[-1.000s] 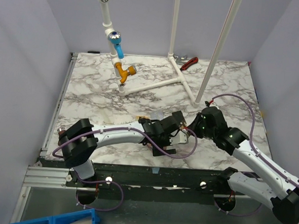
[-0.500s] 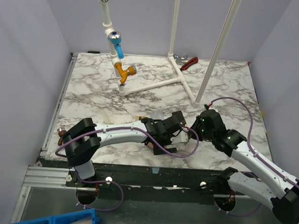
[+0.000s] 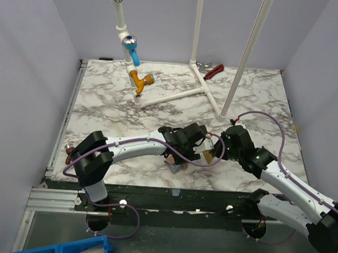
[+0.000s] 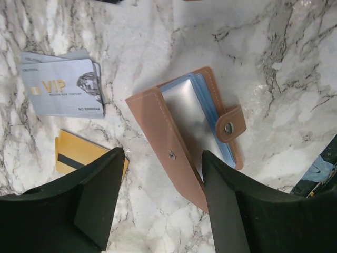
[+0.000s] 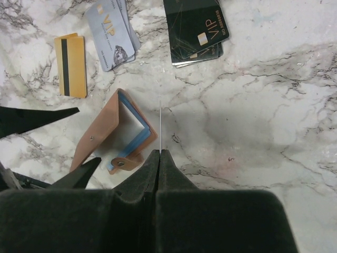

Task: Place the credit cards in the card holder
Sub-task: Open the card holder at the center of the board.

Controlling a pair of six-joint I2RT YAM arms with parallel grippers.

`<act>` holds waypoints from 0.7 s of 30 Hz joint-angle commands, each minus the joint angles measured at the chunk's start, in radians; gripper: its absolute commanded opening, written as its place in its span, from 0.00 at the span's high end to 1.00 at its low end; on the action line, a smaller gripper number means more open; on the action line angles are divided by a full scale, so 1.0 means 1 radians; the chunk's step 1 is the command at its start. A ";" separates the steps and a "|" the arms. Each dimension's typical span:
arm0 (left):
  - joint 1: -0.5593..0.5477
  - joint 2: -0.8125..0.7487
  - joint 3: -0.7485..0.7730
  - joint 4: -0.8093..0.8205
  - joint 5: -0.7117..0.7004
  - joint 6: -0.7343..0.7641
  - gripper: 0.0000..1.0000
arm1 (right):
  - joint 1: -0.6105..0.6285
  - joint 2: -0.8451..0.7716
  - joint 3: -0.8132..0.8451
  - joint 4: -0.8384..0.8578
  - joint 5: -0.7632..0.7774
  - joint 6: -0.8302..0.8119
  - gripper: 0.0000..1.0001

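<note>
The tan card holder [image 4: 174, 142] lies open on the marble, clear sleeves up, its snap tab to the right; it also shows in the right wrist view [image 5: 105, 134] and in the top view [image 3: 175, 163]. My left gripper [image 4: 162, 155] is open and empty just above it, its fingers either side of the cover's near end. My right gripper [image 5: 159, 151] is shut on a thin card [image 5: 160, 124] seen edge-on, held upright just right of the holder. A gold striped card [image 5: 70, 64], a silvery-grey VIP card [image 5: 111, 31] and black cards [image 5: 196, 26] lie flat beyond the holder.
A white pipe frame [image 3: 176, 95] with a yellow fitting [image 3: 141, 80] and a blue fitting [image 3: 132, 49] stands at the back. A red-handled tool [image 3: 215, 70] lies at the far edge. The table's front edge [image 3: 171, 188] is close below the holder. Both arms crowd the front middle.
My left gripper has drawn back and up, uncovering the open card holder. My right gripper has stayed almost in place with the card in it.
</note>
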 commanded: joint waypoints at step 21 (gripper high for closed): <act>0.235 -0.042 -0.019 -0.062 0.246 -0.143 0.73 | 0.001 0.064 -0.063 0.175 -0.167 -0.019 0.99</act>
